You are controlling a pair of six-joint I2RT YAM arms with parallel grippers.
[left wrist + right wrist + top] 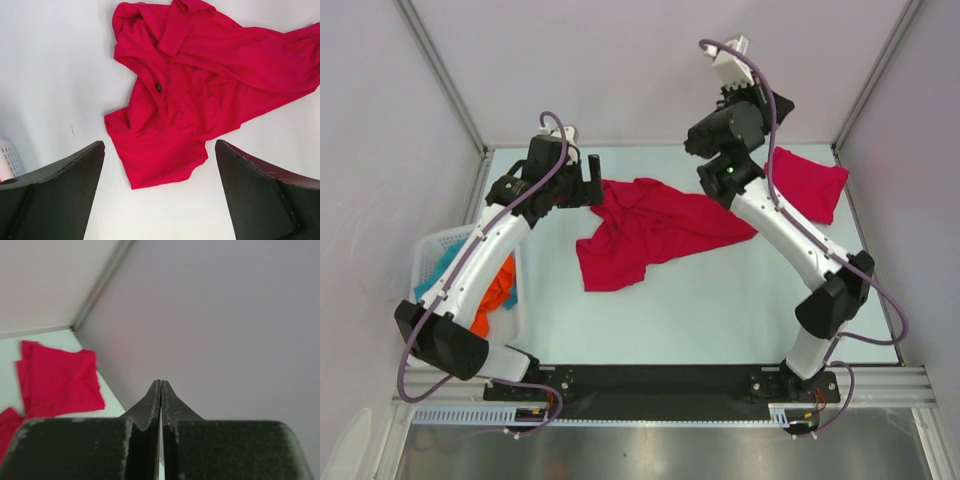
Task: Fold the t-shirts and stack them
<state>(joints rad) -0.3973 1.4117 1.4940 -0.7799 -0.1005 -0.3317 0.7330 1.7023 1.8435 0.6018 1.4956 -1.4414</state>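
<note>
left gripper (pixel 159 150) hangs over the left end of the crumpled t-shirt (pixel 650 235), fingers spread wide, nothing in them. my read: it's lined up to pinch a hem or corner so the cloth can be dragged flat. the shirt is bunched, with folds lying over each other and a small dark spot near the middle, can't tell what. right gripper (pixel 161 385) is raised well above and beyond that shirt, aimed at the wall, fingers pressed together, empty. i'd guess it's moving clear of the cloth. folded t-shirt (pixel 810 180) lies flat to the right of the crumpled one, apart from it; looks like the stack base. basket (pixel 428 262) with orange and teal cloth sits well left of the crumpled shirt.
</note>
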